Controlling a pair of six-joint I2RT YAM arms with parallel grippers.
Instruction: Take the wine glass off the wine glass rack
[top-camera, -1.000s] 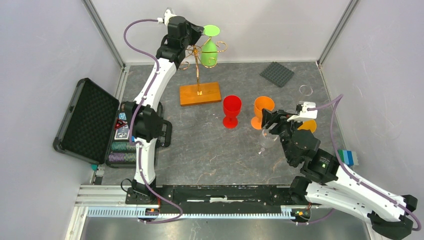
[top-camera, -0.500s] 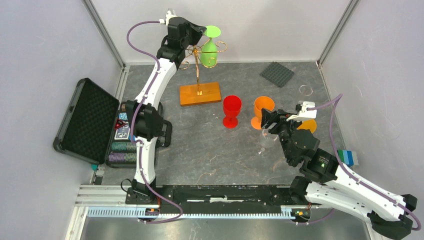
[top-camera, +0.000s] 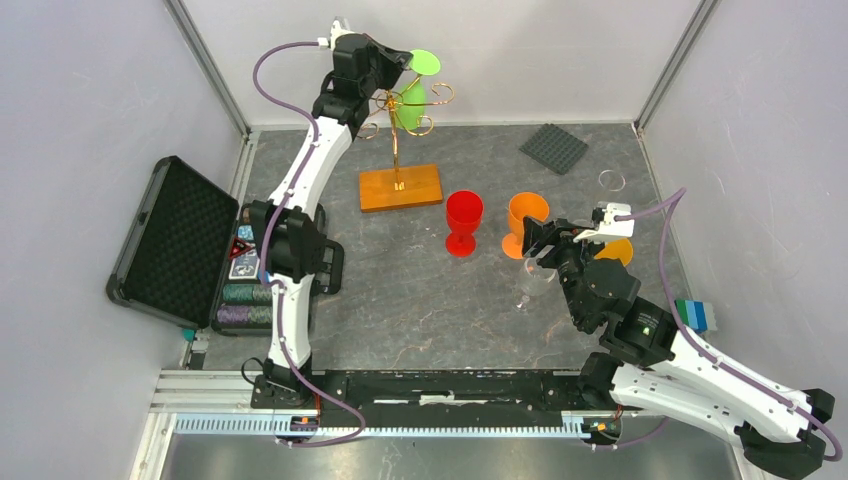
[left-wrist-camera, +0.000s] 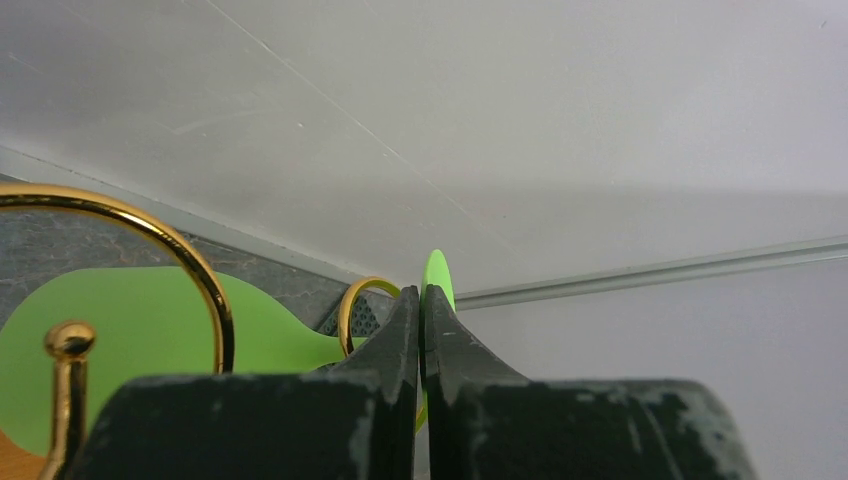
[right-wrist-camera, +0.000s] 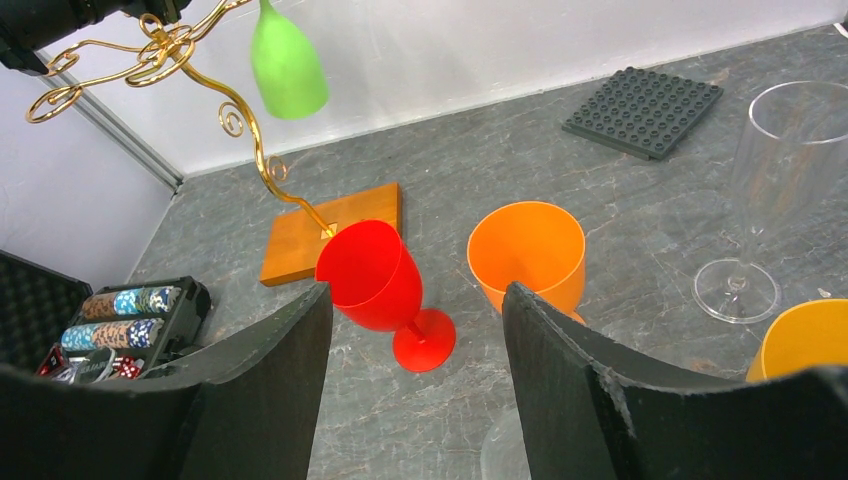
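Note:
The wine glass rack (top-camera: 398, 150) stands at the back on its orange-brown wooden base (top-camera: 401, 187). A green wine glass (top-camera: 411, 98) hangs upside down among its gold scrolls, its round foot (top-camera: 425, 61) on top. My left gripper (top-camera: 402, 62) is shut on that foot; in the left wrist view the gripper (left-wrist-camera: 422, 296) pinches the foot's thin edge (left-wrist-camera: 437, 276), with the green bowl (left-wrist-camera: 130, 330) at lower left. My right gripper (top-camera: 532, 242) is open and empty in the right wrist view (right-wrist-camera: 415, 290), low near the middle right. That view also shows the rack (right-wrist-camera: 200, 60) and the glass (right-wrist-camera: 287, 65).
A red glass (top-camera: 463, 222), an orange glass (top-camera: 526, 224), a clear glass (top-camera: 535, 285) and another orange glass (top-camera: 612, 250) stand around the right gripper. A grey studded plate (top-camera: 553, 148) lies back right. An open black case (top-camera: 175, 240) with poker chips (top-camera: 245, 300) is at left.
The green glass's bowl has shifted slightly left and up behind the rack's scrolls, with the left gripper holding the foot. The right arm has not moved.

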